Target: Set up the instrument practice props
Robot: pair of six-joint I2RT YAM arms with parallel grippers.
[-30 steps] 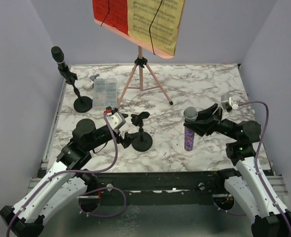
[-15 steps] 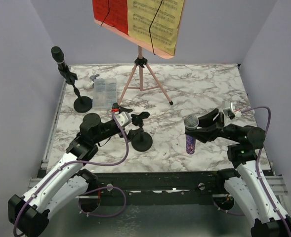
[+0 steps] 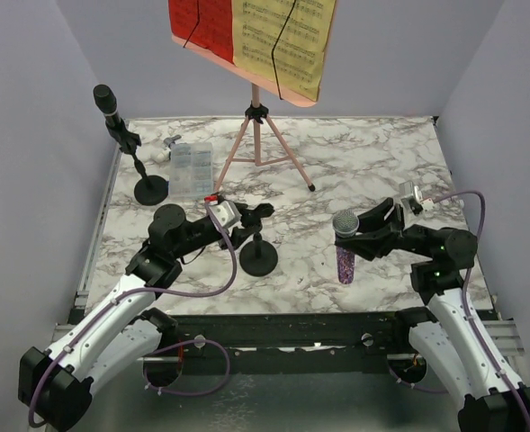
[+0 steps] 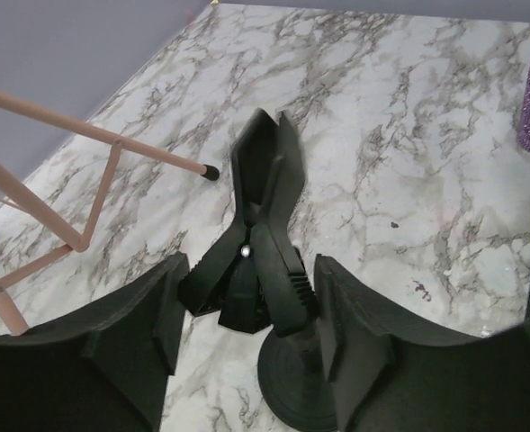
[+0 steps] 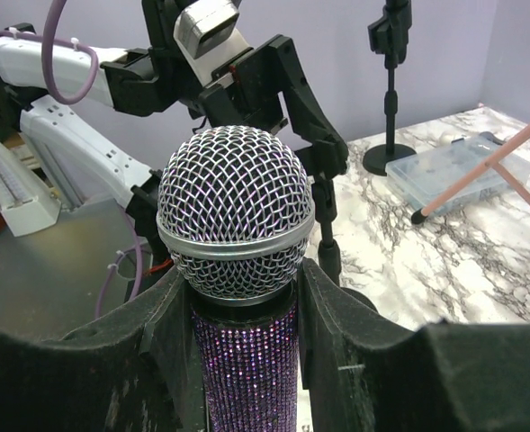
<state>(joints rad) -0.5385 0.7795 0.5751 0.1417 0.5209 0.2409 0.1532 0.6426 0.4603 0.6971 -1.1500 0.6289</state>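
Note:
An empty black mic holder [image 3: 258,256] stands near the table's middle, its clip [image 4: 263,225] pointing away. My left gripper [image 4: 251,281] is open, with its fingers either side of the clip's rear handles. The right finger is close against one handle, and the left finger is close against the other. My right gripper [image 5: 242,292] is shut on the purple glitter microphone [image 5: 236,225], holding it upright to the right of that holder [image 3: 345,252]. The black microphone [image 3: 105,97] sits in the second holder [image 3: 151,190] at the far left. The pink music rack [image 3: 256,135] carries red [image 3: 202,22] and yellow [image 3: 282,40] sheets.
A clear plastic compartment box [image 3: 191,169] lies between the far-left holder and the rack's tripod legs [image 4: 94,135]. One tripod foot [image 4: 210,172] ends just left of the clip. Purple walls close the table on the left, back and right.
My left gripper has come forward around the holder's clip and its jaws have narrowed. My right gripper has shifted the purple microphone slightly toward the holder.

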